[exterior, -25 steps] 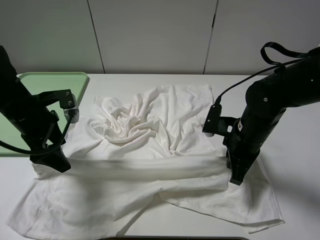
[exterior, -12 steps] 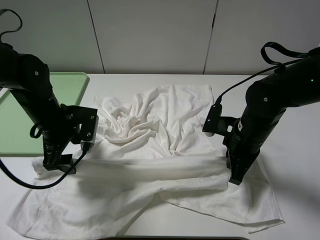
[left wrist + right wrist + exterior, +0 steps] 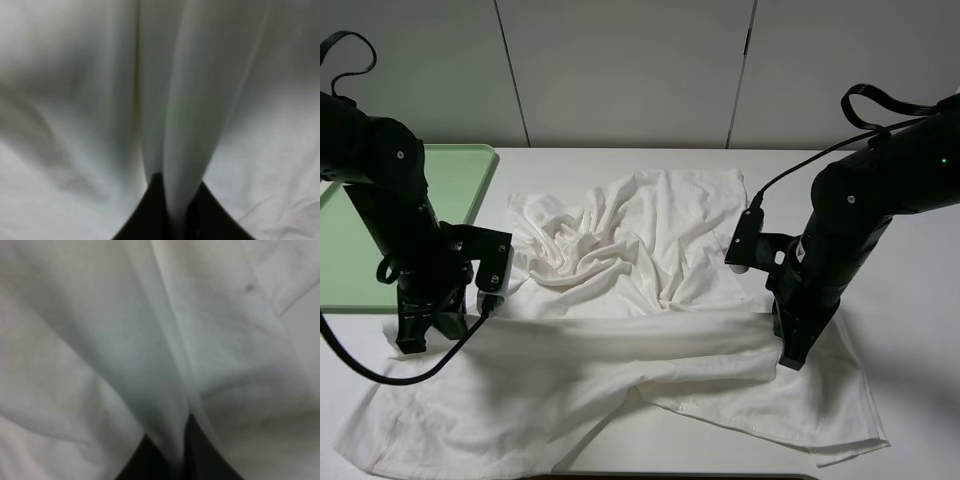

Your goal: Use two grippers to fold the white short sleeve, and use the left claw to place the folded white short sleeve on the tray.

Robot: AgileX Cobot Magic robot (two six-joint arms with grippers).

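My left gripper is down at the left edge of the white shirt. Its fingers are closed almost together on a ridge of cloth: in the left wrist view a tall fold of white fabric rises straight out from between the two dark tips. My right gripper does the same near the shirt's right edge, its fingers pinched tight with a pleat of fabric caught between them.

Between my two grips a band of cloth stretches in a nearly straight line across the shirt, with a shadow beneath it. Beyond that band, towards the wall, the shirt lies crumpled in swirls of wrinkles. On the near side it spreads flat and wide, reaching close to the front edge of the table. The whole shirt lies in the middle of the table, between my two arms.

The pale-green tray sits at the far left of the table, just beside the shirt, and my left arm stands partly in front of it. Whether any cloth touches its rim I cannot tell.
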